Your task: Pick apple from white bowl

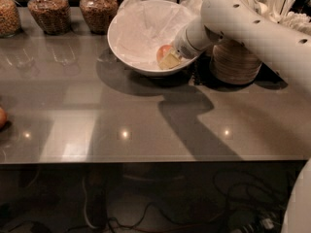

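Note:
The white bowl (pixel 127 46), wide and lined with crumpled white tissue, stands at the back middle of the grey table. The apple (pixel 163 51), small and reddish-orange with pale patches, lies inside it against the right wall. My gripper (pixel 170 60) reaches down into the bowl from the right and is right at the apple, partly covering its lower right side. My white arm runs from the bowl up and off to the right edge of the view.
Three glass jars of grain (pixel 47 9) line the back left. A stack of cream disposable bowls (pixel 235 62) stands just right of the white bowl, under my arm. White utensils (pixel 284 6) stand at the back right. A sliver of reddish fruit (pixel 2 117) shows at the left edge.

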### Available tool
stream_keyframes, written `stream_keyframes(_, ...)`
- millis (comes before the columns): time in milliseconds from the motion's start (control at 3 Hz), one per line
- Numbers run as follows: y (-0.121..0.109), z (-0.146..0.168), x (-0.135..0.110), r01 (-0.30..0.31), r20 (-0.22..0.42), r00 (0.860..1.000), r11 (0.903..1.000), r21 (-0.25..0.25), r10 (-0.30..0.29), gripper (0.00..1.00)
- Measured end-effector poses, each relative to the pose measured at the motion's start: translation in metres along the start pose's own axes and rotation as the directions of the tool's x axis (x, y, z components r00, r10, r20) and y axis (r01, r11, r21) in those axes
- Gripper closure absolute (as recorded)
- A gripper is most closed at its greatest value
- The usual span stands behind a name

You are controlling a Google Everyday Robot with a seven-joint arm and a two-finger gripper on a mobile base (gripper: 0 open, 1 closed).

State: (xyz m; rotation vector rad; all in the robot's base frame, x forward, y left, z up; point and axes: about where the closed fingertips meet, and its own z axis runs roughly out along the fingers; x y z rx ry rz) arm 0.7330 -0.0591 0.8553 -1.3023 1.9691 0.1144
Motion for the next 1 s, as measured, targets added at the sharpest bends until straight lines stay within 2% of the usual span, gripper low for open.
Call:
stream_keyframes(333,-0.004,-0.011,-0.014,0.027,0.026,0.999,0.9996,0.013,-0.027,1.0)
stream_keyframes(667,-0.011,-0.03,-0.032,0.056,0.082,0.995,0.9978,0.036,-0.059,1.0)
stream_keyframes(1000,-0.017,-0.056,-0.043,0.08,0.18,0.98,0.9948,0.063,-0.09,1.0)
